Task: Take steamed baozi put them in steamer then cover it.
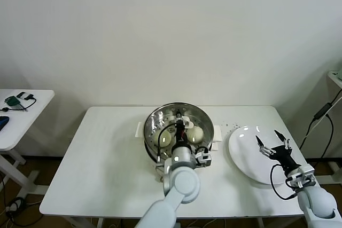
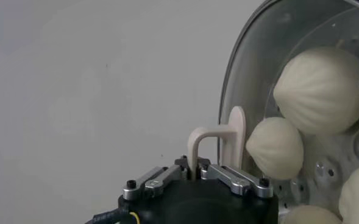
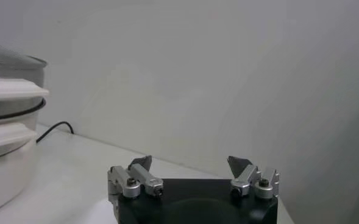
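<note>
The steamer, a shiny steel pot, stands at the middle of the white table; its side also shows in the right wrist view. Several cream-white steamed baozi lie inside, seen through the clear glass lid that covers the pot's mouth. My left gripper is over the pot, shut on the lid's cream loop handle. My right gripper hangs open and empty above the white plate to the right.
A small side table with a green item and a cable stands far left. Another cable hangs past the table's right edge. The wall is close behind the table.
</note>
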Controlling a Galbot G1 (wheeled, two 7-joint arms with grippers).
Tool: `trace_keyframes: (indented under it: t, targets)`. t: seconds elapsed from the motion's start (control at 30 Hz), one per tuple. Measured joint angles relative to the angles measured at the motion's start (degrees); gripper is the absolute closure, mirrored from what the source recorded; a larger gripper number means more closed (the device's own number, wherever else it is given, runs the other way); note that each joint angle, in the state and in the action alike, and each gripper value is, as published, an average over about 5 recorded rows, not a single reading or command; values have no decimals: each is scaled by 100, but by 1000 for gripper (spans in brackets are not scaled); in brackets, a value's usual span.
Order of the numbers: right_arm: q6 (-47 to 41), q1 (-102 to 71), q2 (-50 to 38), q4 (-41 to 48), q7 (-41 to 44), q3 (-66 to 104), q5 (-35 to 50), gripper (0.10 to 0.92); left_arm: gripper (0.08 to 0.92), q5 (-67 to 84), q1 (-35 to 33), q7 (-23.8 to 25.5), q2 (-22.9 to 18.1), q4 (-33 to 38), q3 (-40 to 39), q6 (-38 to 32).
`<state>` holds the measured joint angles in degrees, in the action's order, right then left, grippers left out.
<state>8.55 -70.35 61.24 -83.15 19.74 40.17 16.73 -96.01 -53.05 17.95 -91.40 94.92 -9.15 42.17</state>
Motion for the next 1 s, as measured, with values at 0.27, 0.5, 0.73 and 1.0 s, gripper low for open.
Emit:
trace_keyframes:
  t: [0.27,0.5,0.73,1.0]
  targets:
    - [-50,-3,-11,2,3,16,-31,203,651,-8,-14,92,90,159,-11,-1]
    - [-208,-6,-15,-55,-45,26,-108,203,451,197,-98,119,335,540,-123,1]
    - [-461,12,-14,-116,-106,0,-260,203,254,605,-281,43,742,1117,-178,3]
    - [-702,37,3,-216,-199,-11,-323,203,178,1377,-599,-280,1286,1864,-122,4]
